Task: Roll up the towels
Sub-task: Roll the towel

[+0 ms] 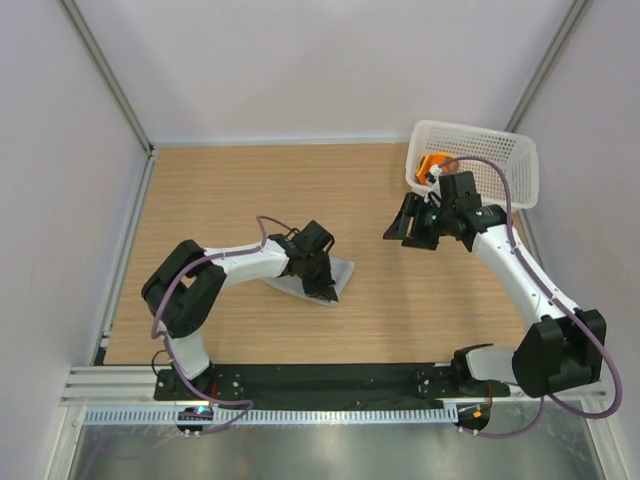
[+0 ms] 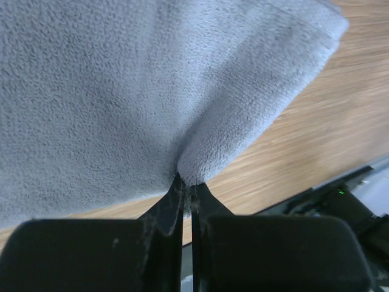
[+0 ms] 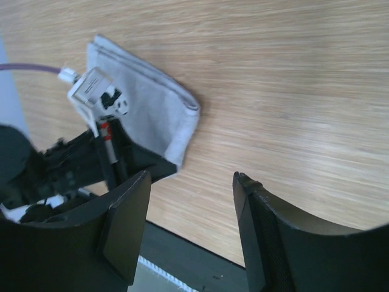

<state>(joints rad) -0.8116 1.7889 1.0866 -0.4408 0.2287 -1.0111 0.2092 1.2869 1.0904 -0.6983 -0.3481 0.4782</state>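
Lying left of centre on the table (image 1: 220,190), grey towel (image 1: 348,268) is pinched at its edge by left gripper (image 2: 187,182), jaws closed on cloth. Orange towel (image 1: 432,163) sits in the basket (image 1: 515,150). Right gripper (image 3: 191,182) hovers empty, jaws apart. Risk: the shallow pinch slips, or a one-point pull drags the towel instead of rolling it.
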